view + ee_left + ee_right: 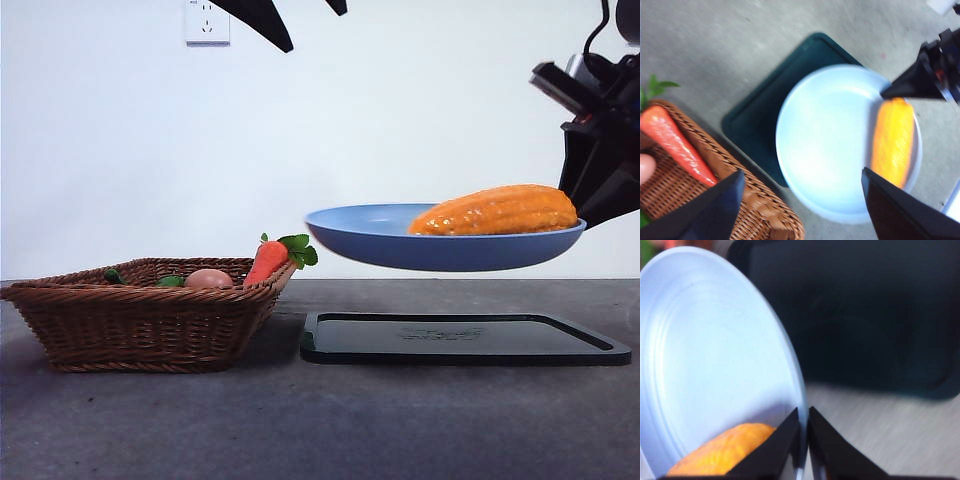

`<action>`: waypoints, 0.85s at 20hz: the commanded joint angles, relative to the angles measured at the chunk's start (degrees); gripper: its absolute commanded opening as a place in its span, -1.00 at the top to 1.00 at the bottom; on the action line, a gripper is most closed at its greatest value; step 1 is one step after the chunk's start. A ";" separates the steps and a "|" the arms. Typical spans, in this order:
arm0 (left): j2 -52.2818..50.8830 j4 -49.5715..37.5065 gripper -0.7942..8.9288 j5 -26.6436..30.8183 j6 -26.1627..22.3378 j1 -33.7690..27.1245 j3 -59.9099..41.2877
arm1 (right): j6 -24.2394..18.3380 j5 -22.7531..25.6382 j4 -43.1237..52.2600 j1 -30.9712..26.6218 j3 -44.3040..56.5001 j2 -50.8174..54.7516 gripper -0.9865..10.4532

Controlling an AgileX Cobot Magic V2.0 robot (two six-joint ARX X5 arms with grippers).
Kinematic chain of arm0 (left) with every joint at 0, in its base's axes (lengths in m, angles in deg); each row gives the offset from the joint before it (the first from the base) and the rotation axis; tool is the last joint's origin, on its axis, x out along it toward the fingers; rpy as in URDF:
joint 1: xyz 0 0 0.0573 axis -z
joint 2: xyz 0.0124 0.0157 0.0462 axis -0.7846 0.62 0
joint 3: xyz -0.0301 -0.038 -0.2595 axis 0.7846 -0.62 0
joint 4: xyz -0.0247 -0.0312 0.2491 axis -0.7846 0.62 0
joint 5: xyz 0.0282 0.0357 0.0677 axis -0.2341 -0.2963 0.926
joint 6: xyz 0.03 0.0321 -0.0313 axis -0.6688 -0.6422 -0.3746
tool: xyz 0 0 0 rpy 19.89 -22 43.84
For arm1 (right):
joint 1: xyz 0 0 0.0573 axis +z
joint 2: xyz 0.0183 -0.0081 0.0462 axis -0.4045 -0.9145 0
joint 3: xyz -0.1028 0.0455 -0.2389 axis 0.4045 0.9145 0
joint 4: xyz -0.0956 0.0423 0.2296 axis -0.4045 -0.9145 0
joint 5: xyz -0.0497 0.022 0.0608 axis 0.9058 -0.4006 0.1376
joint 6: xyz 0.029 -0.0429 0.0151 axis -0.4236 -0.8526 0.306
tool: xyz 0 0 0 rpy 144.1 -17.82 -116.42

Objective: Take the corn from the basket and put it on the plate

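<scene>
The right end effector (804,440) is pinched shut on the rim of the plate (370,235), one jaw inside and one outside the edge, and holds the plate up in the air above the black tray (465,340) — clear of it, not resting on it. The corn (497,211) already lies on the plate, at the side nearest that end effector, so the placing itself looks done. The left end effector (800,200) hangs high over the scene with its jaws spread wide and nothing between them.

Beside the tray on the counter (300,420), the basket (140,320) holds only the carrot (268,260), a pinkish egg-like item (208,279) and some green bits. What seems left — by my judgement — is lowering the plate onto the tray or counter and letting go.
</scene>
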 commanded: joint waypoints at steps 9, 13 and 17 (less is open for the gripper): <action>0.13 -0.07 0.06 -0.31 0.15 0.02 1.55 | -2.60 0.35 0.83 -3.17 -17.49 -22.23 0.82; 0.13 -0.09 0.06 -0.31 0.17 0.02 1.55 | -4.44 0.57 2.05 -3.17 -17.59 -27.10 0.82; 0.15 -0.31 0.06 -0.31 0.15 0.09 1.55 | -5.99 0.96 3.17 -3.30 -17.55 -28.30 0.82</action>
